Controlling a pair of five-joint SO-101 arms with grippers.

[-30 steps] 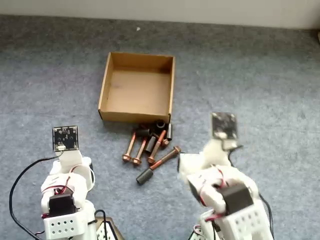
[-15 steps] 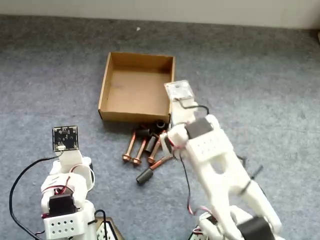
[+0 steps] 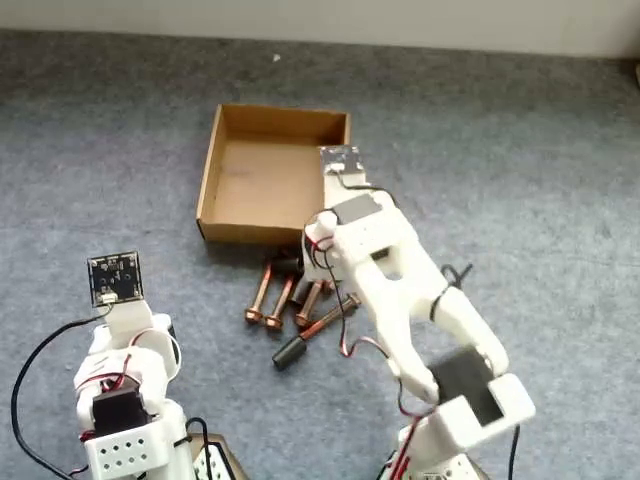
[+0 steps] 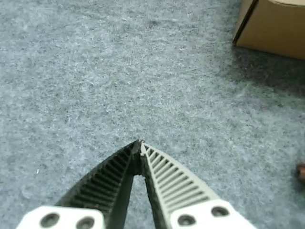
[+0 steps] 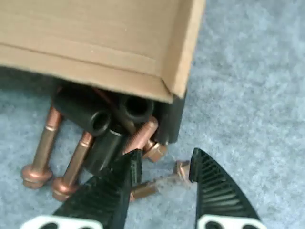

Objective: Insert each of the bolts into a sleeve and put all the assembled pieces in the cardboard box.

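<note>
The open cardboard box (image 3: 208,175) lies on grey carpet with nothing inside. Against its near right corner sits a heap of copper bolts (image 3: 262,294) and black sleeves, with one sleeve (image 3: 288,352) lying apart nearer the arms. My right arm (image 3: 355,235) stretches over the heap. In the right wrist view my right gripper (image 5: 164,164) is open just above a thin bolt (image 5: 159,183), with sleeves (image 5: 83,114) and further bolts (image 5: 40,152) under the box corner (image 5: 178,71). My left gripper (image 4: 139,148) is shut over bare carpet, holding nothing.
The left arm (image 3: 125,370) stays at the near left, away from the parts. A box corner (image 4: 276,24) shows far off in the left wrist view. Open carpet surrounds the box and the heap.
The right arm has moved a little farther in over the heap toward the box's near right corner. The left arm has shifted slightly left.
</note>
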